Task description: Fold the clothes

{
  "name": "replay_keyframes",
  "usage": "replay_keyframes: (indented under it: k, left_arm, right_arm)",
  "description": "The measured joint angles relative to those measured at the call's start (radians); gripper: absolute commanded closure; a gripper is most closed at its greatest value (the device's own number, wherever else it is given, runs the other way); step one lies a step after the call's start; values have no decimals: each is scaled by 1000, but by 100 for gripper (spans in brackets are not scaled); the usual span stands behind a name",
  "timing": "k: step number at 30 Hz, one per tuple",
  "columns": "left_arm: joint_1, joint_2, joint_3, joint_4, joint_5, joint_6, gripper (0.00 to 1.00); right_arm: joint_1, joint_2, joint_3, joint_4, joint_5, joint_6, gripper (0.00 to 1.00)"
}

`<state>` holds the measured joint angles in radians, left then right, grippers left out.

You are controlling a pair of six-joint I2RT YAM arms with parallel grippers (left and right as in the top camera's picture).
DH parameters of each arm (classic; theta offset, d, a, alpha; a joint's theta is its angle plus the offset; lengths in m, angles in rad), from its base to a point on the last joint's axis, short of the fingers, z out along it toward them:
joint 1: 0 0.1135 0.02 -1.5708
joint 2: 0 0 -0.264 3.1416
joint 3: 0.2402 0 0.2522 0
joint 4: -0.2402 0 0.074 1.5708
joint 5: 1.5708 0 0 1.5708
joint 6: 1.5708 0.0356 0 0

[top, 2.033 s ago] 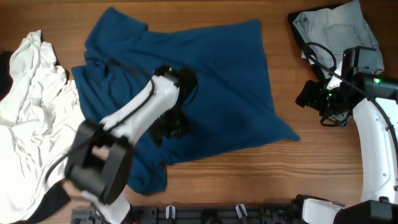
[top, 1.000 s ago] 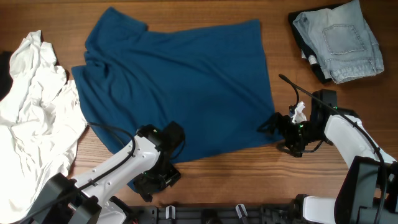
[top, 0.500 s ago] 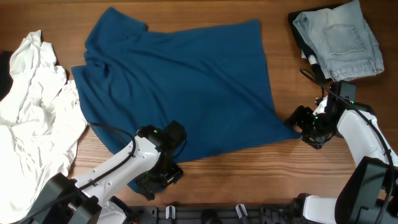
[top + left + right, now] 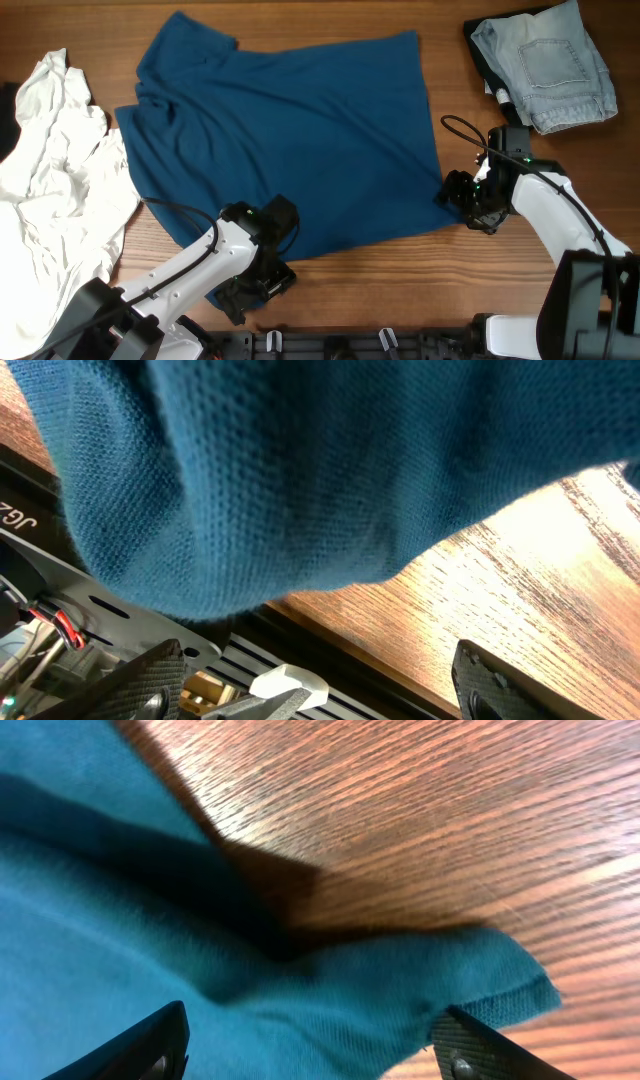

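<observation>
The clothes are a deep-blue T-shirt (image 4: pixel 300 130), spread flat mid-table, and a crumpled white shirt (image 4: pixel 60 180) at the left edge. My left gripper (image 4: pixel 250 290) sits at the blue shirt's near-left hem. In the left wrist view its fingers stand wide apart, open (image 4: pixel 320 695), and the blue cloth (image 4: pixel 300 460) lies beyond them, not pinched. My right gripper (image 4: pixel 458 195) is at the shirt's near-right corner. In the right wrist view its jaws are open (image 4: pixel 315 1050), and the corner of the blue cloth (image 4: pixel 150 950) lies between them.
Folded pale denim jeans (image 4: pixel 550 65) lie on a dark item at the back right. The table's front edge and a black rail (image 4: pixel 330 650) run just below my left gripper. Bare wood (image 4: pixel 400 270) shows along the front right.
My right gripper swung out to the right of the shirt's corner and has come back left onto it. My left arm has moved from over the middle of the shirt to the near hem.
</observation>
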<state>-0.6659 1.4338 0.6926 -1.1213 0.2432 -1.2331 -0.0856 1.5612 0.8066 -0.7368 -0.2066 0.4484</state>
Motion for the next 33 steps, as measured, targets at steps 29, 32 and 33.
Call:
replay_keyframes:
  k: [29, 32, 33]
  left_arm:
    - [321, -64, -157, 280, -29, -3, 96]
    - [321, -64, -156, 282, -29, -3, 96]
    - [321, -64, -153, 282, -29, -3, 96]
  right_arm:
    - [-9, 103, 17, 38, -97, -61, 96]
    - [-8, 106, 21, 35, -99, -61, 96]
    - [-8, 107, 30, 21, -96, -61, 96]
